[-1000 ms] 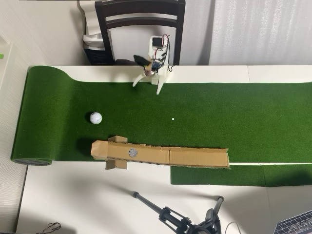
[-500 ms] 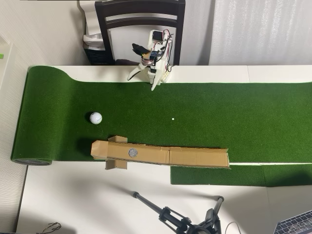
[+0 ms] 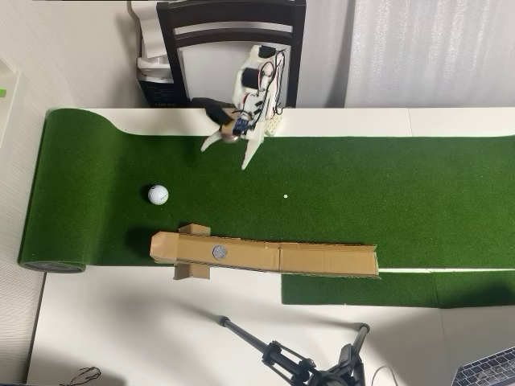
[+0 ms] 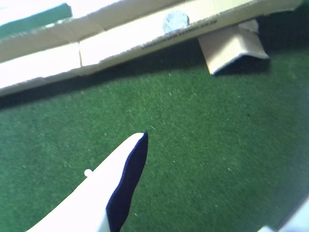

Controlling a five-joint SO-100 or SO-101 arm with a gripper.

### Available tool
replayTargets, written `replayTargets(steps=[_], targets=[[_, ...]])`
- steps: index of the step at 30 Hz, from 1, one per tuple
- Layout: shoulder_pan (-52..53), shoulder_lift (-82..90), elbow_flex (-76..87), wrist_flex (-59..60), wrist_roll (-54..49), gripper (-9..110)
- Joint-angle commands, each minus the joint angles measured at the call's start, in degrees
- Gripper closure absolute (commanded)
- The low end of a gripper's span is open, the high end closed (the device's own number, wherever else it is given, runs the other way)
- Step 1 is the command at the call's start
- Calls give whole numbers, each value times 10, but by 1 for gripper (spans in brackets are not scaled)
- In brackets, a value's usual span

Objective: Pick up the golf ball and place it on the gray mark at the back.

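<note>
The golf ball [image 3: 158,195] is a small white sphere lying on the green turf at the left in the overhead view. The gray mark [image 3: 219,252] is a round disc on the tan cardboard strip, below and to the right of the ball. It also shows in the wrist view [image 4: 175,20] at the top. My gripper [image 3: 226,157] hovers over the turf's upper edge, up and to the right of the ball, open and empty. In the wrist view one white finger [image 4: 120,188] with a dark pad points toward the cardboard. The ball is out of the wrist view.
The cardboard strip [image 3: 322,259] runs along the turf's lower edge on folded supports. A tiny white dot [image 3: 285,195] lies mid-turf. A dark chair [image 3: 233,32] stands behind the arm. A tripod [image 3: 282,354] lies on the white table below. The turf's rolled end [image 3: 52,265] is at the left.
</note>
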Motion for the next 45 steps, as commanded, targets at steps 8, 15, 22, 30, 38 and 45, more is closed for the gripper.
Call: replayTargets(steps=[8,15,22,30,38,45], targets=[[75,-171,-235,21,-69,48],[136,-206,-252,51,-134,48],[193,-250,-255,99,-199,48],[304,-280,-279,91,-247,48],[340,-373,-311,21,-238,48],[347,-497,-370,-68,-237,48]])
